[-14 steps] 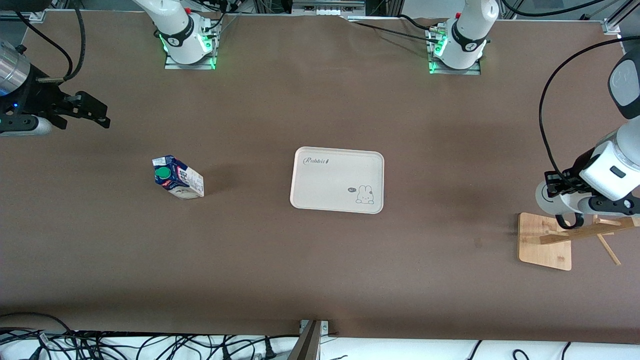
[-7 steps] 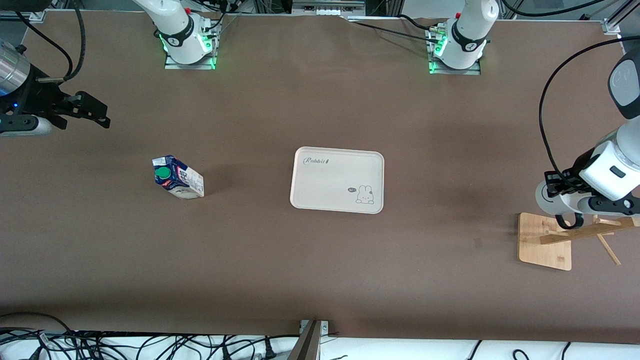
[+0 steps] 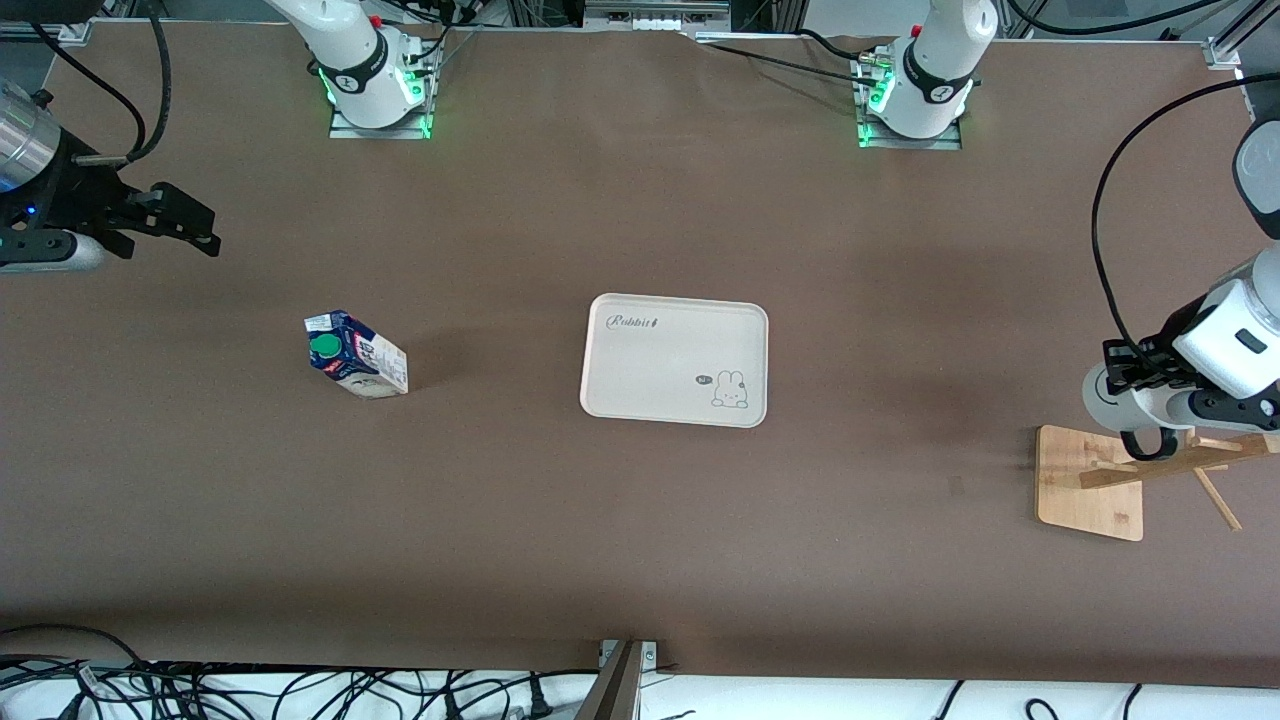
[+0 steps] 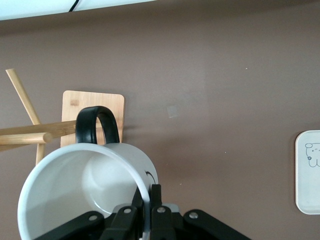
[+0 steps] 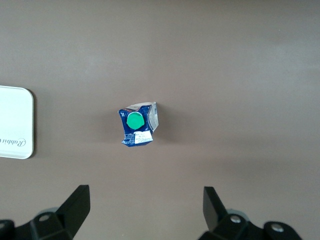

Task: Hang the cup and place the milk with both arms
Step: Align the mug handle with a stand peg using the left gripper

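Gripping the cup by its rim, the left gripper hangs over the rack, its handle seemingly at a peg; the right gripper, wide open and empty, waits off to the side of the milk.

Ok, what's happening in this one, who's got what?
The left gripper holds the cup by its rim, jaws shut on the wall, over the wooden rack at the left arm's end of the table, with the black handle close to a wooden peg. The milk stands untouched on the table, beside the tray toward the right arm's end. The right gripper waits over bare table with its jaws open.
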Controlling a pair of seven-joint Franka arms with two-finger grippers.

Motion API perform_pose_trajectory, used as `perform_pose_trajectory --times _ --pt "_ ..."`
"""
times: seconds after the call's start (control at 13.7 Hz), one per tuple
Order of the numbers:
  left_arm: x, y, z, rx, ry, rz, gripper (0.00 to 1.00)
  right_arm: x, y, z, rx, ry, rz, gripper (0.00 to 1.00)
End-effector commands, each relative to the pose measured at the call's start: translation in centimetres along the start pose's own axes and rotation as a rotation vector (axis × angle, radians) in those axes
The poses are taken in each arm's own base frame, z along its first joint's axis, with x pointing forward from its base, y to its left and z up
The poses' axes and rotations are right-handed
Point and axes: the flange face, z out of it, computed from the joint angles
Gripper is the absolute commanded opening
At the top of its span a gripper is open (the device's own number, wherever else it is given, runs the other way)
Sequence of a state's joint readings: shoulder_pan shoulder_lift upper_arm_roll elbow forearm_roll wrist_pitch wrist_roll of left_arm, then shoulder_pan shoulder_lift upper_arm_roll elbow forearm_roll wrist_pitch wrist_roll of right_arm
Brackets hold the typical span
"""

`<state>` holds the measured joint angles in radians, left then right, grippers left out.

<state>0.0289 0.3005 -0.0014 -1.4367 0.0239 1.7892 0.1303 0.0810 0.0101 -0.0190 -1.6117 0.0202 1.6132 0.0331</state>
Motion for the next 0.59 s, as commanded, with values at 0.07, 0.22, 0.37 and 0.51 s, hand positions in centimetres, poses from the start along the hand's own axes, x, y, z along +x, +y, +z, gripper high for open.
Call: perform_pose_trajectory --times 0.07,0.22,0.37,0.51 --pt "-0.32 -1.62 -0.06 -0.018 0.008 0.048 0.00 -0.30 0.10 -0.18 0.020 0.002 0.001 1.00" --pt "-0.13 -1.77 0.09 -0.016 0.007 0.054 0.00 -0.33 0.10 -0.16 0.020 -0.001 -0.001 1.00" --pt "0.21 -2.01 0.28 -0.013 0.009 0.100 0.00 -0.33 0.10 -0.16 0.020 -0.001 -0.001 1.00" --pt "0.19 -2.28 0.39 -0.010 0.006 0.109 0.00 -0.28 -0.07 -0.27 0.020 0.005 -0.004 1.00"
